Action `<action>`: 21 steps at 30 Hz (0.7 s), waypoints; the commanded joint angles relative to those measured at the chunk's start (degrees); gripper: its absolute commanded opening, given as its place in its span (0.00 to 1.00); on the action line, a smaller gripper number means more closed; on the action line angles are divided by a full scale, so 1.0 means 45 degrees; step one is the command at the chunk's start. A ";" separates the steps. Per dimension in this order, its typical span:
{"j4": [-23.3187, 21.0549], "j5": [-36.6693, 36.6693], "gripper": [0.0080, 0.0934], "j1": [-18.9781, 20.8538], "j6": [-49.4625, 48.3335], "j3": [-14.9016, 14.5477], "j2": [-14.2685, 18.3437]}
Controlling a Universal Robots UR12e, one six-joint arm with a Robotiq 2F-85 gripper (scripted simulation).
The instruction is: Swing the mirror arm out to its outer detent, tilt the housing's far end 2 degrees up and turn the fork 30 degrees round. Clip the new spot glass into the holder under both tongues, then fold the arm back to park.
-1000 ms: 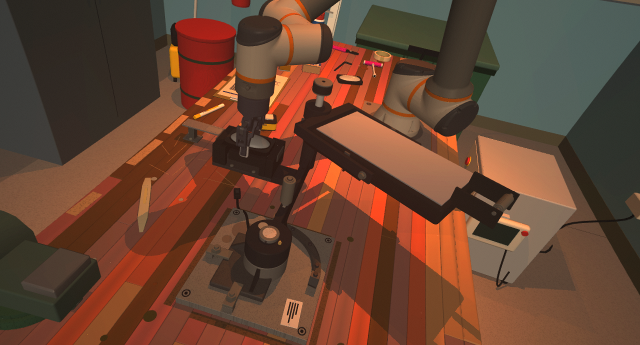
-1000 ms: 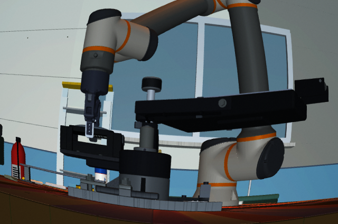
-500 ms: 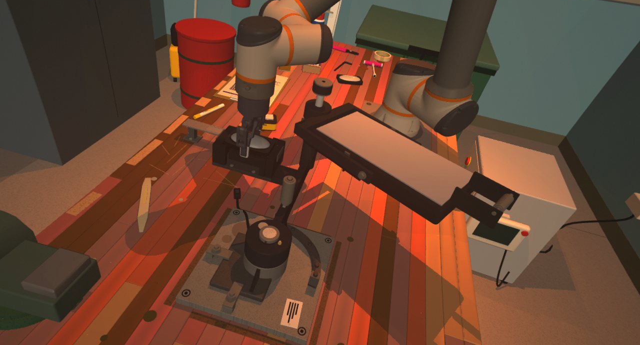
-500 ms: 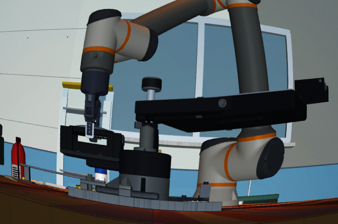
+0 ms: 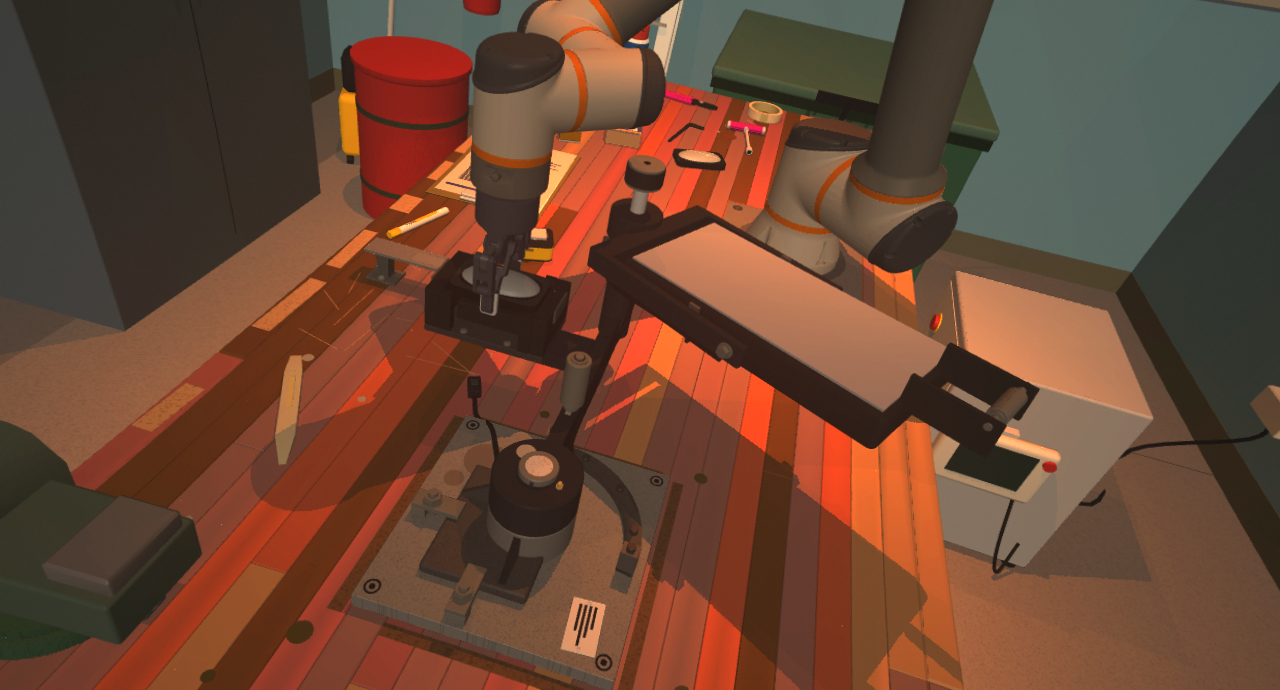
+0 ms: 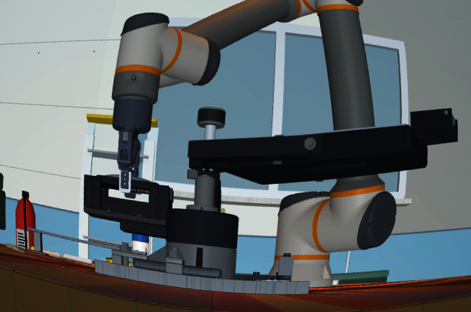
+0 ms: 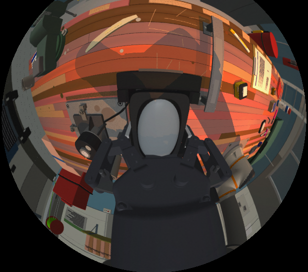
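The oval spot glass (image 7: 158, 127) is gripped across its width in my gripper (image 5: 490, 283), and it sits down in the black holder (image 5: 497, 308) at the left end of the mirror arm. I hold the glass from straight above. The holder (image 6: 127, 202) stands on the arm's short branch, clear of the bench. The long mirror housing (image 5: 779, 315) reaches out to the right, its fork (image 5: 980, 400) at the far end. The pivot post (image 5: 535, 498) stands on the grey base plate (image 5: 510, 552). My gripper's tongues are in view on both sides of the glass.
Behind the holder stand a red drum (image 5: 409, 118) and a dark cabinet (image 5: 152, 113). A black-framed oval glass (image 5: 699, 158), tape roll (image 5: 764, 111) and small tools lie at the bench's far end. A white box (image 5: 1038, 418) stands to the right. A wooden stake (image 5: 289, 407) lies left.
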 commanded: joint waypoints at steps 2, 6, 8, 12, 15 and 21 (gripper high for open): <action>-0.0007 0.0000 0.36 0.0000 0.0000 -0.0016 -0.0010; -0.0007 0.0000 0.45 0.0000 0.0000 -0.0015 -0.0010; -0.0007 0.0000 0.50 0.0000 0.0000 -0.0015 -0.0010; -0.0006 0.0000 0.59 0.0000 0.0000 -0.0015 -0.0009; -0.0006 0.0000 0.66 0.0000 0.0000 -0.0014 -0.0009; -0.0006 0.0000 0.80 0.0000 0.0000 -0.0014 -0.0009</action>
